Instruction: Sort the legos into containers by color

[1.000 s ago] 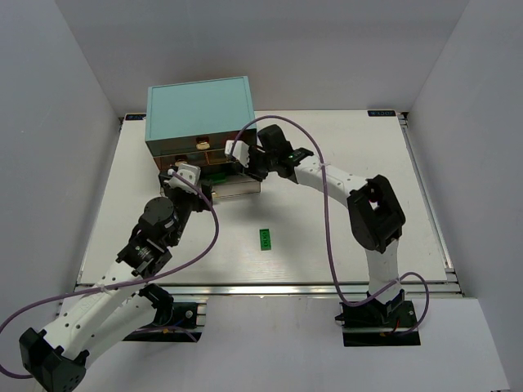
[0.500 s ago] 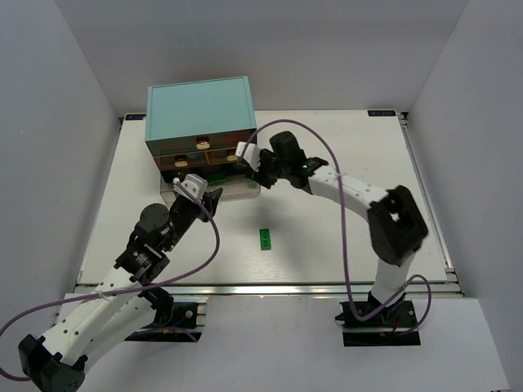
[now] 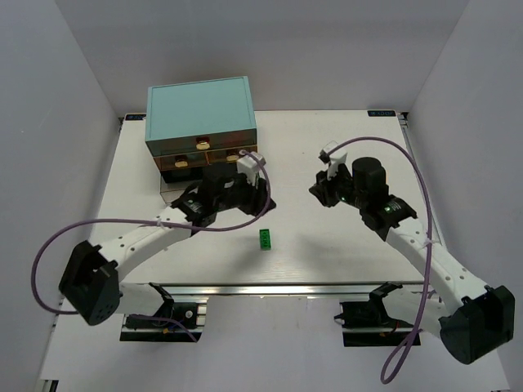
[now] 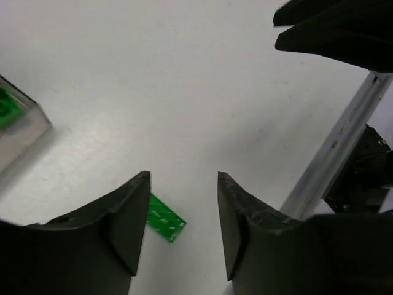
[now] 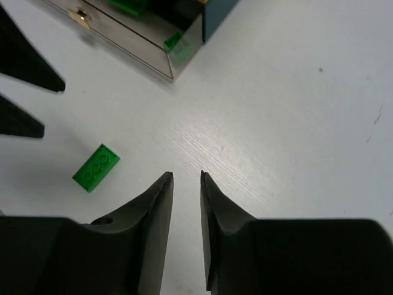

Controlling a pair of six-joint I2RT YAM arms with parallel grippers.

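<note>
- L hand (image 4: 183, 184): fingers apart, nothing btwn, above bare desk (image 3: 343, 253).
- R hand (image 5: 186, 178): fingers nearly together, thin gap, gripping nothing; at 3 o'clock from L hand in top view.
- Green lego (image 3: 265, 238): flat on desk, at 6 o'clock from L hand, 8 o'clock from R hand, touching neither.
- Teal cabinet (image 3: 198, 114): at 11 o'clock on desk, closed drawers (image 3: 221, 151) in front face.
- Open drawer (image 5: 138, 52): at 11 o'clock in R wrist view, green pcs (image 5: 126, 6) inside.
</note>
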